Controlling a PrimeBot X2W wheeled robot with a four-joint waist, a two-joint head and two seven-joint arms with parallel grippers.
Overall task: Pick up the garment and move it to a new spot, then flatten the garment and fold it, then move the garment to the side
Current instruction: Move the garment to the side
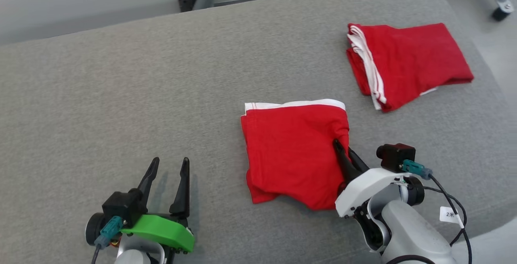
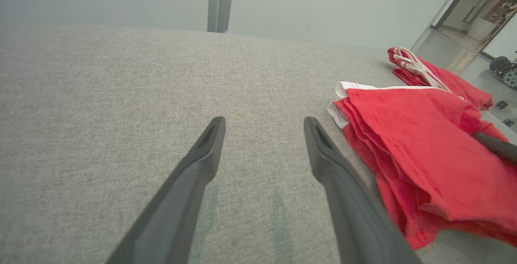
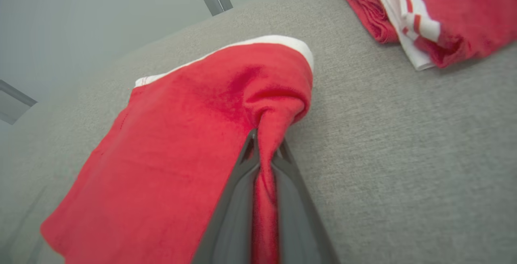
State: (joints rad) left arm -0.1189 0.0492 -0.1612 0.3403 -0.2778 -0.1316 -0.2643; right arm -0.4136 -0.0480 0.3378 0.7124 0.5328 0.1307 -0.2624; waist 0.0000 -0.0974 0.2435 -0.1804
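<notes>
Garment (image 1: 291, 151), red and folded, lies at frame centre on the grey cushion (image 1: 161, 94), its right edge pinched by the right gripper (image 1: 341, 147). Left gripper (image 1: 171, 162), lower left, holds its fingers apart. A 2nd red garment (image 1: 412, 62) lies upper right.

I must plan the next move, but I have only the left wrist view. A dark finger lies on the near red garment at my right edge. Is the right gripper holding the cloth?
Observer: Yes. The right wrist view shows the right gripper shut on a pinched fold at the near garment, on its right edge.
Operator: Is the garment lifted already?
Observer: From the head view, it lies on the grey surface; the cloth bunches at the pinch.
Operator: Is the second garment touching it?
Observer: No. The head view shows the second garment apart, farther right, bare surface between them.
</notes>
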